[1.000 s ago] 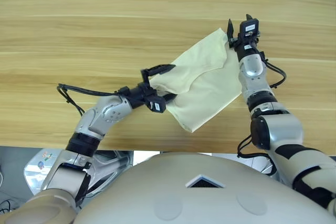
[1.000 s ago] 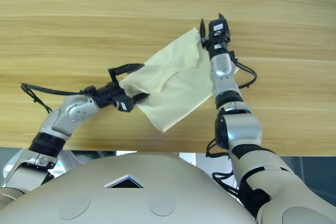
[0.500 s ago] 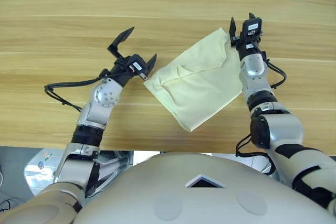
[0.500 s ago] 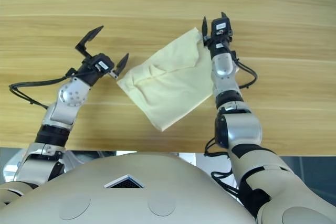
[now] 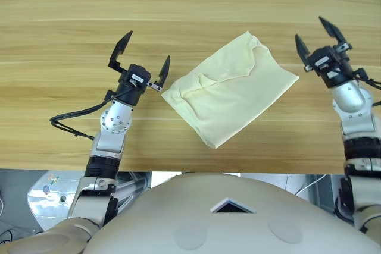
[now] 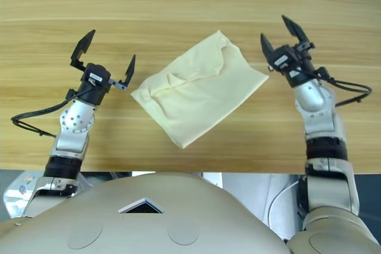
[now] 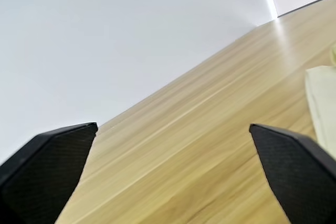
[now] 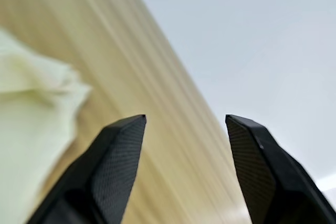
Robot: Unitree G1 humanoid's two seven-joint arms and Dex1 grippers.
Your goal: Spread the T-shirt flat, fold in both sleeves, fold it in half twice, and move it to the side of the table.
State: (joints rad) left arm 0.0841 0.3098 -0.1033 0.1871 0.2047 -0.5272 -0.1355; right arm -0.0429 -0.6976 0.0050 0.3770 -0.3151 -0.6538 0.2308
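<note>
The pale yellow fabric T-shirt [image 5: 229,96] lies folded into a rough rectangle on the light wooden slatted table [image 5: 178,4], set diagonally in the central area of the near half, with its lowest corner close to the table's near edge. A raised crease runs across the upper layer toward the shirt's left corner. The left gripper [image 5: 149,46] is positioned just beside that left corner without touching the fabric; its two black fingers [image 7: 47,166] are spread wide and hold nothing. The right gripper [image 5: 309,30] is positioned near the shirt's right corner, apart from it; its black fingers [image 8: 113,166] are likewise spread wide and empty. Both grippers point away from the robot, across the table.
</note>
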